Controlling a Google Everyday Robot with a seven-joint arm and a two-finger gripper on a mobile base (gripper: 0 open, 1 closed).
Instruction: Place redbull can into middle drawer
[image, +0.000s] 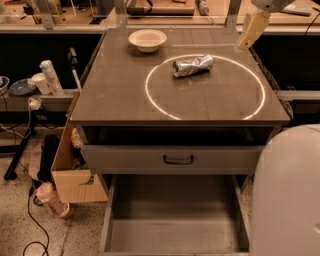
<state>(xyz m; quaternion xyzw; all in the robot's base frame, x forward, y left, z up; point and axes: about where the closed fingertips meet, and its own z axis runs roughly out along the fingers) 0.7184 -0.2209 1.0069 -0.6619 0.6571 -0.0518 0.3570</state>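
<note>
Redbull can: silvery, its wall creased and dented, lying on its side on the brown surface inside a thin white ring, toward the ring's back edge. Its long axis runs roughly left to right, the right end slightly farther back and a dark round end facing left. A white bowl sits behind and to the left. The end effector hangs over the back right corner, apart from the can; whether it is wide or narrow cannot be told. The middle drawer stands pulled out below a drawer front.

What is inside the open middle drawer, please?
Only bare floor shows in the drawer; the handled drawer above hides its rear. The can lies on the tabletop, end effector above its far right corner.
</note>
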